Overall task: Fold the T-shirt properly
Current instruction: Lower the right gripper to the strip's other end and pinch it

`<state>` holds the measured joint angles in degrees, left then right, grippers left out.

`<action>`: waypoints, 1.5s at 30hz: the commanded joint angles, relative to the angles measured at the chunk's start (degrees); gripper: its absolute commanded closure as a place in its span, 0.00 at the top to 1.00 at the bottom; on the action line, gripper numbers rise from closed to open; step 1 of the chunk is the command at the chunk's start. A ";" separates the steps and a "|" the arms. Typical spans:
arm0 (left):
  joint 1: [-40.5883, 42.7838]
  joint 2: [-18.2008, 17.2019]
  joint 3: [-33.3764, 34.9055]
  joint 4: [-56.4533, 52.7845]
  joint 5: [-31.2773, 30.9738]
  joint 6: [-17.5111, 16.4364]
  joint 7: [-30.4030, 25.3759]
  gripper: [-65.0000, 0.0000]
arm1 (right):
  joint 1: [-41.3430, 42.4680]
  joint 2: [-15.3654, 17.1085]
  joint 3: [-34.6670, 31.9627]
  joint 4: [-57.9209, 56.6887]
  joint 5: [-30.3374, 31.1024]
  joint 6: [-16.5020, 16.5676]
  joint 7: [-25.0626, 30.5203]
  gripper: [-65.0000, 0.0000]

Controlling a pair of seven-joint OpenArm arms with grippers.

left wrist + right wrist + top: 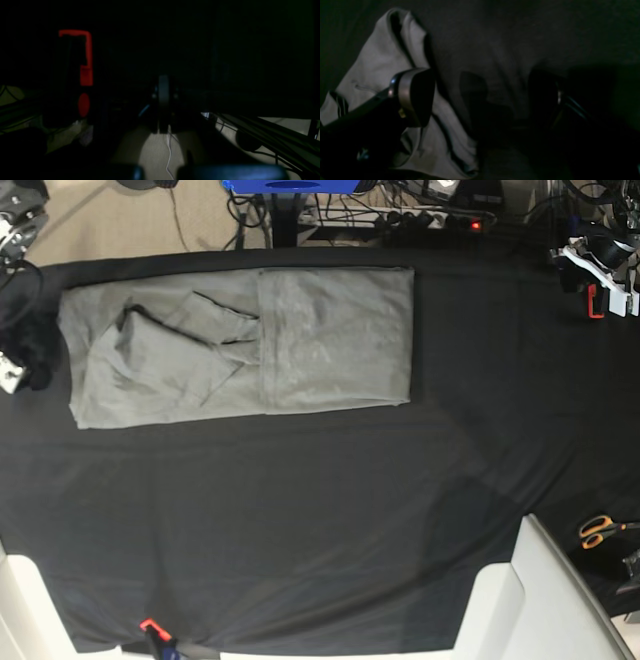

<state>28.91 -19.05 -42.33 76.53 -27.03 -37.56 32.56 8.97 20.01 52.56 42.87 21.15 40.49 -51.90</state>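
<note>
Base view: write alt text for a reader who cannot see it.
A grey T-shirt lies partly folded on the black table cloth, sleeves tucked inward. The right gripper sits at the shirt's left edge; orange-handled scissors lie far right.

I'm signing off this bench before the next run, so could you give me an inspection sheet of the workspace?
Surface: black cloth, flat.
Job's things: grey T-shirt, partly folded into a long strip.
Clutter: orange-handled scissors at the cloth's edge.
Hands: right hand open over the shirt's end, holding nothing; left hand parked off the shirt, shut.
Cables: tangle beyond the far edge.
Surroundings: white panels at the near corner.
</note>
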 commanded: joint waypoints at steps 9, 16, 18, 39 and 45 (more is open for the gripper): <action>0.41 -0.95 -0.44 0.87 -0.53 -0.11 -0.86 0.00 | -8.40 -9.94 -8.82 18.36 -2.29 -0.49 -9.42 0.82; 0.41 -0.95 -0.44 0.79 -0.53 -0.11 -0.86 0.00 | -9.28 -11.79 -10.23 22.05 -2.29 -0.49 -10.74 0.82; 0.41 -0.95 -0.44 0.70 -0.53 -0.11 -0.86 0.00 | -9.28 -11.79 -11.46 22.05 -2.29 -0.49 -10.74 0.82; 0.41 -0.95 -0.36 0.26 -0.45 -0.11 -0.78 0.00 | -1.98 -10.47 -0.12 15.90 -2.38 -0.49 -11.44 0.81; 0.41 -0.95 -0.36 0.26 -0.45 -0.11 -0.69 0.00 | -1.81 -8.63 11.58 15.37 -2.29 -0.49 -10.03 0.81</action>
<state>28.91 -18.85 -42.28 76.12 -26.81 -37.56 32.77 7.11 10.26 64.07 57.91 20.18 40.56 -61.23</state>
